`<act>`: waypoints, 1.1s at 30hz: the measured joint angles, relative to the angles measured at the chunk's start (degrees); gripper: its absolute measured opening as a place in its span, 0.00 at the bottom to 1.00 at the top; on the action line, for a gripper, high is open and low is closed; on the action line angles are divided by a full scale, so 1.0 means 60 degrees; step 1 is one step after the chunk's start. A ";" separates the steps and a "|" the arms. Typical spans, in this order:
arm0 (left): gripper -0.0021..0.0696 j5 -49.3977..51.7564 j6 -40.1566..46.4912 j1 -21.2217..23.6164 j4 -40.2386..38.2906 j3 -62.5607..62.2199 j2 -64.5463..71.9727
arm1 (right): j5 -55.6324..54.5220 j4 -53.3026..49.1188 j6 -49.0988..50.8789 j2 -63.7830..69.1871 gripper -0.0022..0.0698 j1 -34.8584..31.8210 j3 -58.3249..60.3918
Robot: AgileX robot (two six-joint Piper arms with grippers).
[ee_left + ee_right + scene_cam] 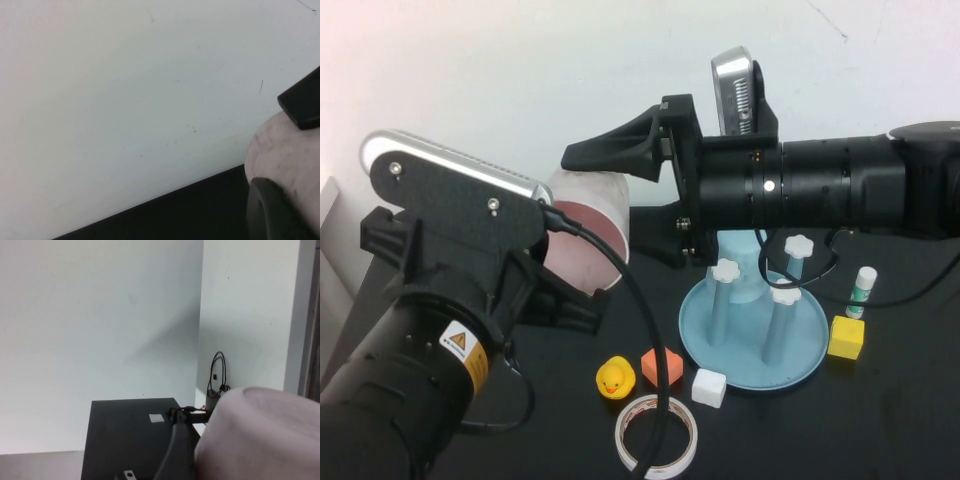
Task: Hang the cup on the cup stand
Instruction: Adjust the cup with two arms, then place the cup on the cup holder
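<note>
cup (592, 232) raised left of cup stand (752, 340) | left hand (582, 285) gripping cup | right hand (610, 200) open around cup

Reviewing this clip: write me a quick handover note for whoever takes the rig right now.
Left end effector: raised over the table's left, shut on the pink cup, held tilted in mid-air.
Right end effector: reaching in from the right, its fingers around the same cup; firm grip unclear.
Cup stand: on the table to the right, all visible pegs bare.
Done: cup lifted.
Left: finish the handover, hang the cup on a peg.
</note>
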 joint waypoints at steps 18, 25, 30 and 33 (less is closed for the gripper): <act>0.41 -0.1386 0.0873 0.0000 -0.0263 0.0000 -0.0388 | -0.0002 -0.0019 -0.0606 0.0000 0.85 -0.0072 -0.0059; 0.57 -0.2564 0.1299 0.0000 -0.1227 0.0000 -0.1633 | 0.0156 -0.0076 -0.1000 0.0000 0.84 -0.0591 -0.0321; 0.58 -0.2963 0.2492 0.0000 -0.2674 0.0000 -0.2435 | 0.0788 -0.0076 -0.1919 0.0000 0.84 -0.1017 -0.0321; 0.58 -0.2933 0.4080 0.0000 -0.4478 0.0000 -0.2934 | 0.1381 -0.0079 -0.3110 0.0000 0.84 -0.1283 -0.0321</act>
